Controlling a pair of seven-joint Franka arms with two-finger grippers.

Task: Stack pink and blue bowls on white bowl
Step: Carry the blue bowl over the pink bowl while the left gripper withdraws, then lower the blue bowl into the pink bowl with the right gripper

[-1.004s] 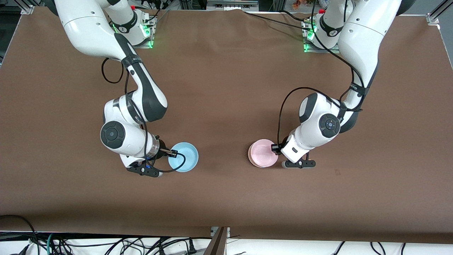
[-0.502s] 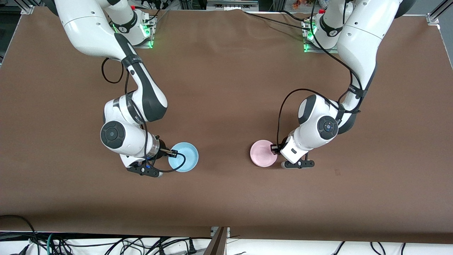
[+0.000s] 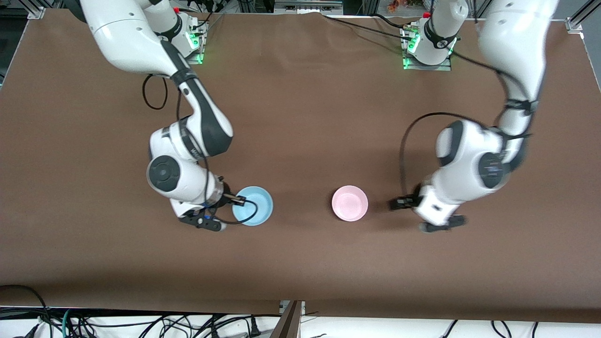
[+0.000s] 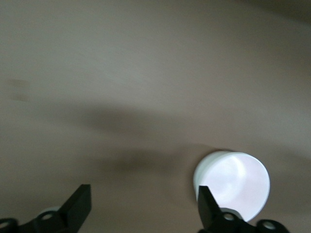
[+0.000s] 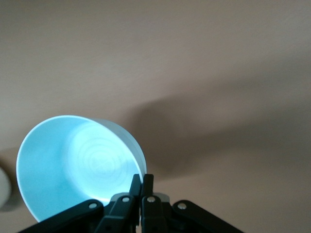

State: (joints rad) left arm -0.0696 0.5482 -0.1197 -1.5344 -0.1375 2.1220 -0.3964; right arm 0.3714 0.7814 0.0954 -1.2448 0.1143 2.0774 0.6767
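The light blue bowl (image 3: 253,212) is held by its rim in my shut right gripper (image 3: 223,224), low over the brown table. The right wrist view shows the fingers (image 5: 142,182) pinched on the rim of the blue bowl (image 5: 77,165), which is tilted. The pink bowl (image 3: 350,203) sits upright on the table, nearer the left arm's end than the blue bowl. My left gripper (image 3: 442,226) is open and empty, apart from the pink bowl, toward the left arm's end. In the left wrist view (image 4: 144,213) that bowl (image 4: 233,183) looks pale. No separate white bowl shows.
The brown cloth-covered table (image 3: 300,117) spreads all round. The arm bases (image 3: 427,44) stand at the edge farthest from the front camera. Cables hang below the near edge (image 3: 141,324).
My left gripper has let go of the pink bowl and pulled away toward the left arm's end. My right gripper has carried the blue bowl a little toward the pink bowl.
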